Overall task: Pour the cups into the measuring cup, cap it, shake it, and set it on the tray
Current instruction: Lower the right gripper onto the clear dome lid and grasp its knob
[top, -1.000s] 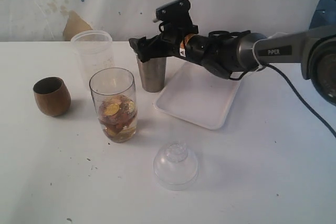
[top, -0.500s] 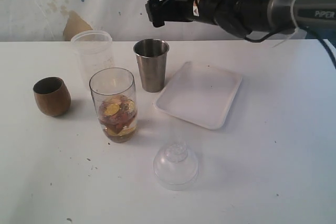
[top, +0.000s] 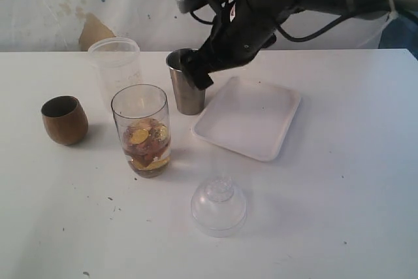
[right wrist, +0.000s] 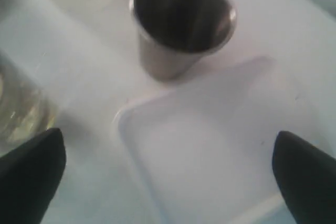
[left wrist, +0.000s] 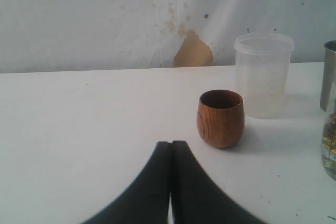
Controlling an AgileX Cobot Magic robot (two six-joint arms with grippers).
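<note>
The brown wooden cup stands upright at the left, and it looks empty. Right of it is the clear measuring cup, with coin-like pieces and liquid in its lower half. Behind that, the steel tumbler is upright, its inside dark. My right gripper hangs open, tilted down just beside the tumbler's rim and over the near corner of the white tray, holding nothing. My left gripper is shut and empty, well above the table a short way from the wooden cup.
A frosted plastic cup stands behind the measuring cup. A clear domed lid rests on the table in front of the tray. The tray lies bare right of the tumbler.
My right arm rose from the steel tumbler, which stayed standing, then swung back down, pointing steeply at the spot between tumbler and tray. Everything else kept its place.
</note>
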